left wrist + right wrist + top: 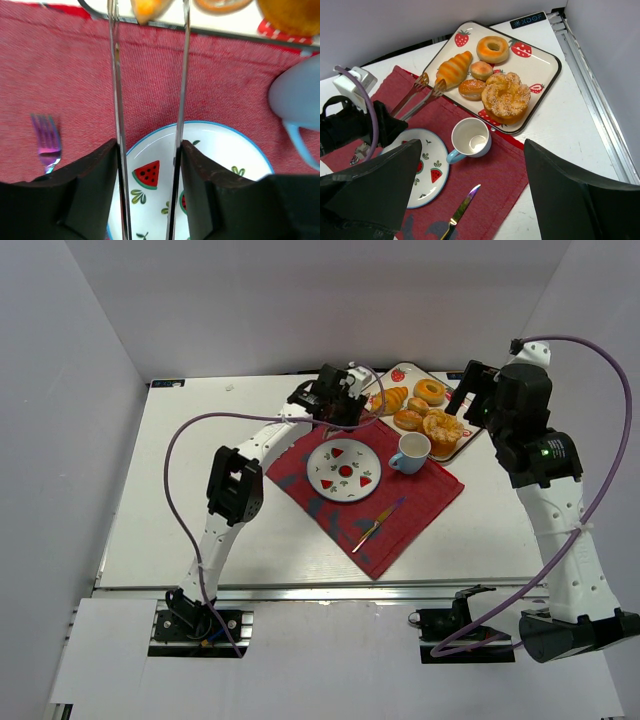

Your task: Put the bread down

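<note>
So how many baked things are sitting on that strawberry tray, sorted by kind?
Croissant: 1
Ring donut: 1
Small round buns: 2
Large crumbly pastry: 1
Total: 5

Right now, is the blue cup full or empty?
Empty. The cup stands upright, and its white inside shows bare right down to the bottom.

Only legible txt: "XDOF", on sm. dark label (528, 20) at far edge of table (570, 117).
</note>
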{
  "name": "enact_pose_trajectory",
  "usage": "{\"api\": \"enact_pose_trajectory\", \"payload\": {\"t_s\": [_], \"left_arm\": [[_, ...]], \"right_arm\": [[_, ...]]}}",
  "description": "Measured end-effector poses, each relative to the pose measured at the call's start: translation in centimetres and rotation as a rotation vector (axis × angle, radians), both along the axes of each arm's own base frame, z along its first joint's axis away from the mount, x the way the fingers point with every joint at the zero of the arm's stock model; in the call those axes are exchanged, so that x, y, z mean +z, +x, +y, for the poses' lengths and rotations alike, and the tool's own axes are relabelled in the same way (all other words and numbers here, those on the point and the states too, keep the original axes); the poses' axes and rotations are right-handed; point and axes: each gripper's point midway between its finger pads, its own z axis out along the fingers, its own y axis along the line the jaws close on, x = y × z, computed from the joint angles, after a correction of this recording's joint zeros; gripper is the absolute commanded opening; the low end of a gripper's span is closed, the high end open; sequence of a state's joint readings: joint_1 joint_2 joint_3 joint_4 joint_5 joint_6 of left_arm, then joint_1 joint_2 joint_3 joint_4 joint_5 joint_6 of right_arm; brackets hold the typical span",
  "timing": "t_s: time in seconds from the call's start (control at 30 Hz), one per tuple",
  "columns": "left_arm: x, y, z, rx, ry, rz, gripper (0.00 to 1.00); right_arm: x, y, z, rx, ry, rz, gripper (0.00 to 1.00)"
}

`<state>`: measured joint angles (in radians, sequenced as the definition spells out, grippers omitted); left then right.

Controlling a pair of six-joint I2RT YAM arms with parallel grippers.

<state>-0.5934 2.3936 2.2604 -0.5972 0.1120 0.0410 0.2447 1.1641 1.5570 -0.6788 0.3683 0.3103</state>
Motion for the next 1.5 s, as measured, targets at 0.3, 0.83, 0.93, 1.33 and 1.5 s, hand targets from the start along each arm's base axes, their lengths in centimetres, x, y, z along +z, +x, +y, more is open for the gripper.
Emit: {"api": "enact_pose_trajectory", "payload": {"t_s": [0.3, 0.83, 0.93, 1.33, 1.5], "left_arm": [[-4.2, 0.0, -0.2, -0.009, 0.036, 0.056, 0.6], [-4.2, 0.3, -0.3, -0.011, 0.034, 0.048, 0.0], [-3.8, 0.3, -0.4, -0.008, 0.027, 0.046, 0.0], [7.0, -0.7, 0.8, 0.055, -0.066, -0.062, 0.0], [15.0, -3.8, 3.0, 0.121, -0.133, -0.122, 0.0]], "right_arm": [[-1.2, 0.1, 0.0, 0.001, -0.006, 0.026, 0.89], [-2.2, 0.5, 0.2, 0.005, -0.004, 0.039, 0.89], [-2.3, 0.5, 0.3, 0.007, -0.003, 0.039, 0.89], [-2.2, -0.8, 1.0, 0.056, 0.023, 0.026, 0.89], [-1.6, -1.6, 1.8, 0.116, 0.044, 0.012, 0.89]]}}
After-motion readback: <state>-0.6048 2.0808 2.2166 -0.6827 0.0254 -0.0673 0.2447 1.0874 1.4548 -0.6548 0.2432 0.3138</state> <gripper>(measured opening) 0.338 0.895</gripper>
